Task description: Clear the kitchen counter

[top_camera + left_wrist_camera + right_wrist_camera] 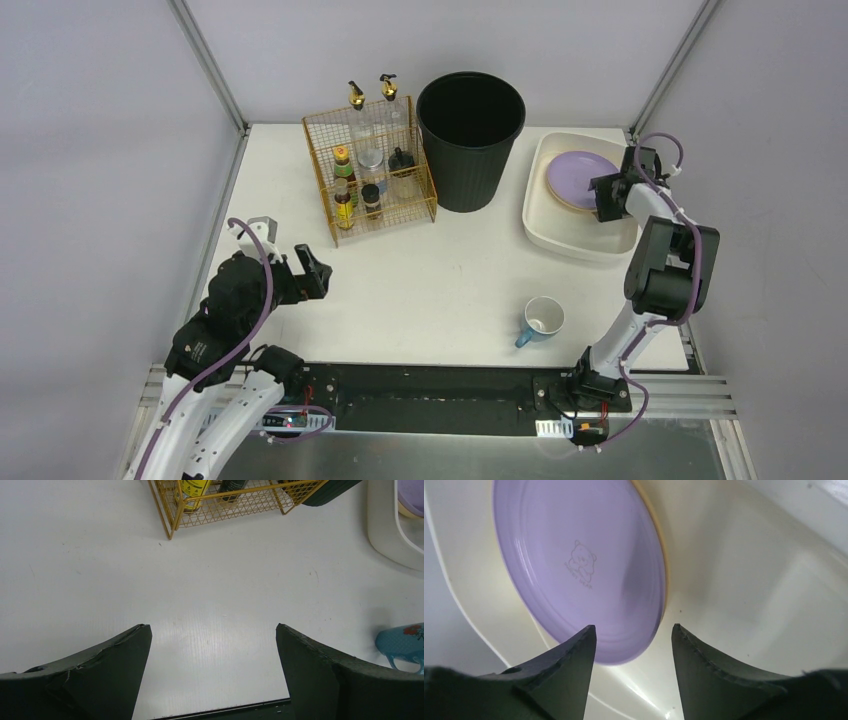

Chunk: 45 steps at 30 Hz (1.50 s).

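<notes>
The right gripper (pixel 633 627) hangs inside the tub (pixel 749 580) with its jaws apart and nothing between them. Just past its fingertips lies the near rim of a purple plate (pixel 574 555), resting on a yellowish plate whose edge alone shows. The left gripper (pixel 212 625) is spread wide and empty, high over bare counter (pixel 440 270) that runs out beneath and ahead of it.

Behind the right gripper, back toward its arm's base, a blue mug (pixel 543 320) stands upright on the counter. It looks like the one loose thing left to move. I judge it stiff, glazed and slippery, light enough for one gripper, and breakable if dropped. The surest hold looks like a pinch across the wall at the rim, one finger inside and one outside; the handle is thin and curved.

Far ahead of the left gripper stand a wire rack (pixel 370 170) of bottles and a black bin (pixel 470 140).

Hard to make out: the left wrist view cuts the mug at its right edge, the bottle labels are too small to read, and whether more lies under the plates cannot be told.
</notes>
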Each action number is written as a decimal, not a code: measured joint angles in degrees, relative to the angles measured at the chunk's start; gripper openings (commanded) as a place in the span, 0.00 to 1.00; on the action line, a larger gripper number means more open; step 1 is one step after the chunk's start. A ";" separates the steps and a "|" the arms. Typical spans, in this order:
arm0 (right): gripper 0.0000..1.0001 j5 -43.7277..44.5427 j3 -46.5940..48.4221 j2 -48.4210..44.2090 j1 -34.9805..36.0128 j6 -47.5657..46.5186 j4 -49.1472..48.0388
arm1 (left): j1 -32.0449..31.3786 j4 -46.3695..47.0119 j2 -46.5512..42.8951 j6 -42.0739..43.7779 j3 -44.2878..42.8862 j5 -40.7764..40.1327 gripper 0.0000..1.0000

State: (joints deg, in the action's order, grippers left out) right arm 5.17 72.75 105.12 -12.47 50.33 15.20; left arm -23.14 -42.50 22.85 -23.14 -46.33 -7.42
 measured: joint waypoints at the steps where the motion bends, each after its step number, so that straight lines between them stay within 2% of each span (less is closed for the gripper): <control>1: 0.61 -0.61 -0.11 -0.66 0.02 -0.31 0.52 | 0.00 0.00 -0.04 0.00 0.00 0.00 1.00; 10: 0.62 -4.76 -1.75 -15.08 1.55 -6.38 7.04 | 0.00 -0.02 -0.76 0.00 -0.02 0.59 1.00; 23: 0.63 -3.91 -12.46 -41.70 13.84 -13.86 18.78 | 0.00 -0.02 -1.29 0.00 0.00 1.44 1.00; 34: 0.60 0.70 -19.30 -54.99 25.07 -12.79 32.61 | 0.00 -0.02 -1.20 0.00 -0.02 2.49 1.00; 40: 0.58 2.62 -24.09 -61.44 27.87 -9.97 38.91 | 0.00 -0.02 -1.20 0.00 0.00 2.54 1.00; 45: 0.57 3.98 -25.31 -63.01 28.83 -8.52 43.87 | 0.00 -0.02 -1.20 -0.02 -0.02 2.56 1.00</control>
State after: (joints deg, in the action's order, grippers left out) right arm 9.15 47.44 42.11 16.36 41.80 59.07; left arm -23.14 -42.52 21.65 -23.16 -46.35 -4.86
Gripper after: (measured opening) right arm 0.577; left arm 0.995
